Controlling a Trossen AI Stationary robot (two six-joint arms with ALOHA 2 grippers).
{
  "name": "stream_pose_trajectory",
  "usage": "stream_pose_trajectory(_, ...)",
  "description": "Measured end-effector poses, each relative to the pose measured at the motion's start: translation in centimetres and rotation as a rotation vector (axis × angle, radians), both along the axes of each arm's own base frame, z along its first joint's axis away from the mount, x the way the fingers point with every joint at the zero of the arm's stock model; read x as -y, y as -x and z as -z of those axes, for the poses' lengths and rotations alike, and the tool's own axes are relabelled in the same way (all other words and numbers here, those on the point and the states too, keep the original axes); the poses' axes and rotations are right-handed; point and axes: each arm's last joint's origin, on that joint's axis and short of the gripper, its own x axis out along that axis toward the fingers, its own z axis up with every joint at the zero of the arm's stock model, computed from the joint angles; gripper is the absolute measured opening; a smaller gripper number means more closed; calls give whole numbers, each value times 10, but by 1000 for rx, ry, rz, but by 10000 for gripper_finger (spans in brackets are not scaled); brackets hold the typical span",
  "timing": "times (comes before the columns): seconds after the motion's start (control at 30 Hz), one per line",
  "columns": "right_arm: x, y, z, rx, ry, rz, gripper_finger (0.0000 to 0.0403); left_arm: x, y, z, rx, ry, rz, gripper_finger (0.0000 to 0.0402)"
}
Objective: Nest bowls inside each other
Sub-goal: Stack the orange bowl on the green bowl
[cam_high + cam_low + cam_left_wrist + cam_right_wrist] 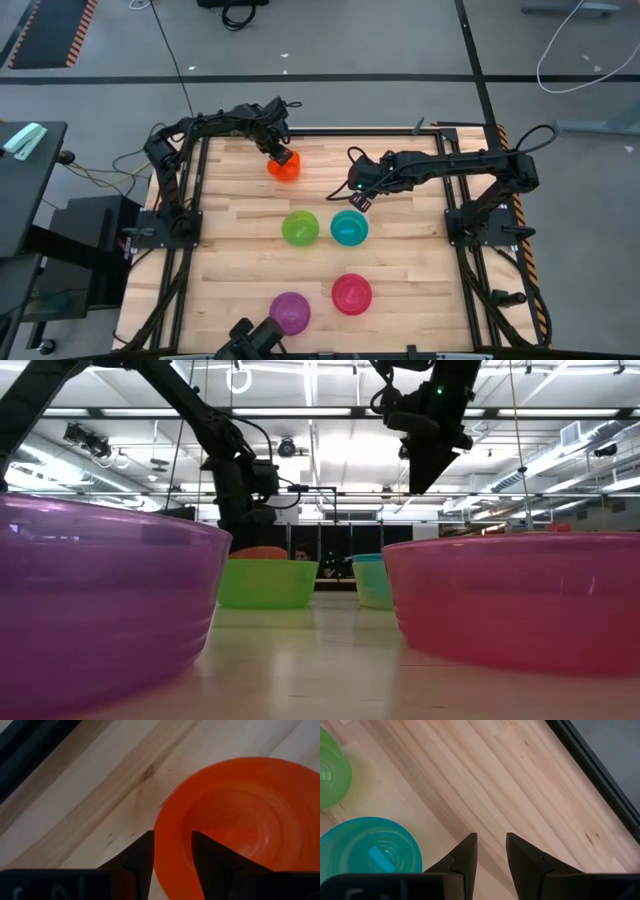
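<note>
An orange bowl [285, 167] stands upright on the wood near the table's far edge. My left gripper [172, 837] points steeply down at it, open, one finger outside the rim and one inside. At mid-table a green bowl [300, 228] and a blue bowl [349, 228] stand side by side. A pink bowl [352, 293] and a purple bowl [290, 312] stand near the front edge. My right gripper [491, 837] hangs open above bare wood, just beyond the blue bowl [370, 852], holding nothing. My left gripper comes from above, slanting down, and stands astride the orange bowl's rim [170, 865] on the side toward the table's left. One finger [140, 857] is outside the wall and the other [212, 857] is inside. Whether either finger touches the rim, I cannot tell. The bowl rests on the table.
The table's black frame rail [30, 760] runs close behind the orange bowl, and again along the right side [600, 765]. Bare wood lies between the orange bowl and the green and blue pair. In the low view the purple bowl [100, 600] and pink bowl [520, 600] fill the foreground.
</note>
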Motion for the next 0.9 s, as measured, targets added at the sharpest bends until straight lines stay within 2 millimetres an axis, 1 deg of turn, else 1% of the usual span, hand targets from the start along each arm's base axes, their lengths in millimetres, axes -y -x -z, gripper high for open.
stream_pose_trajectory(0.17, 0, 0, 0, -2, 3, -4, 111, -1, 1, -1, 1, -4, -4, 135)
stream_pose_trajectory(0.4, 1, 0, 0, -9, 28, -8, 111, -4, -3, -10, 21, -12, -27, 142)
stream_pose_trajectory(0.7, 1, 0, 0, -9, 28, -9, 111, -5, 2, -10, -22, -12, -44, 133)
stream_pose_trajectory(0.9, 1, 0, 0, -8, 28, -9, 111, -3, 5, -9, -68, -12, -52, 138)
